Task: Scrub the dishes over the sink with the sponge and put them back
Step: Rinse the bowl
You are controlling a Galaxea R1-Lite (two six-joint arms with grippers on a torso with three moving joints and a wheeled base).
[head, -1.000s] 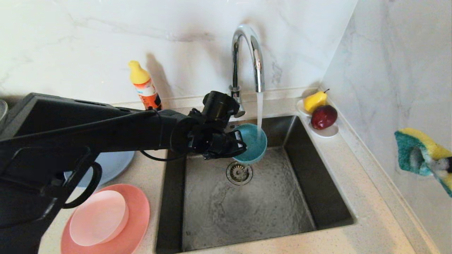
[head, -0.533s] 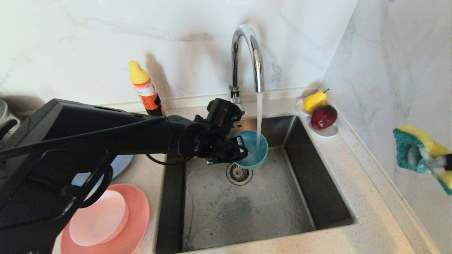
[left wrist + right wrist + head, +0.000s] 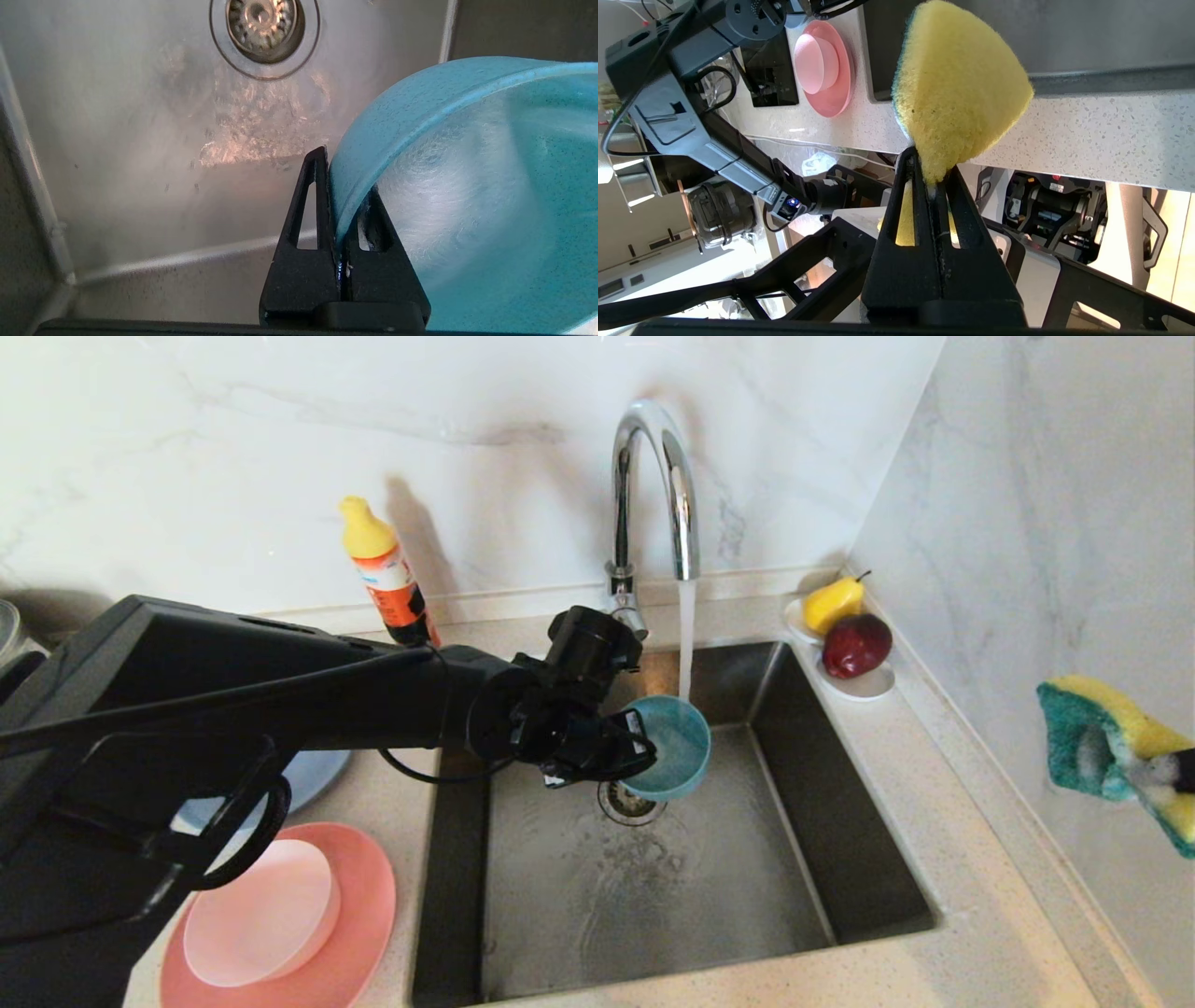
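Pinched only by its thin wet rim in the left gripper [image 3: 343,205], the bowl [image 3: 674,747] could be knocked loose by the water [image 3: 686,635]. The sponge [image 3: 1106,747] is squeezed tight in the right gripper [image 3: 931,186], far off the sink [image 3: 868,896], so drips could be left outside.

countertop [image 3: 934,933] | salmon plate [image 3: 364,915], grey-blue plate [image 3: 313,775], detergent bottle [image 3: 385,574], fruit dish [image 3: 864,683]

The sink [image 3: 840,859] is brushed steel, wet and dully gleaming, and behind it the faucet [image 3: 653,476] is mirror-bright chrome. Over the sink, the teal bowl [image 3: 674,747] looks like speckled matt plastic. The sponge [image 3: 962,88], right of the sink, is coarse, porous yellow foam.
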